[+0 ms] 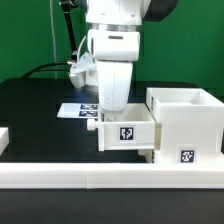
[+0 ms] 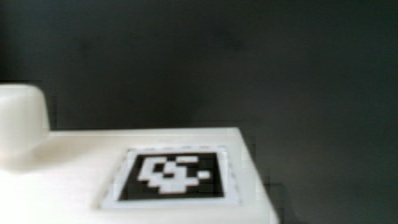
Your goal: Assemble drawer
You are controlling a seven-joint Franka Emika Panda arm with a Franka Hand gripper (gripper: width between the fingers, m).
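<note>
A small open-topped white tray (image 1: pixel 127 133) with a square tag on its front sits against the side of the large white housing (image 1: pixel 187 122) that faces the exterior view's left. My gripper (image 1: pixel 112 117) comes straight down onto the tray's top edge and grips its wall. The fingertips are hidden by the tray. The wrist view shows the tray's tagged white face (image 2: pixel 173 175) very close, with a rounded white part (image 2: pixel 18 122) beside it. A second white part (image 1: pixel 4 138) shows only at the exterior view's left edge.
A long low white rail (image 1: pixel 100 179) runs across the front of the table. The marker board (image 1: pixel 76 108) lies flat behind the gripper. Black cables hang at the back left. The table top is black.
</note>
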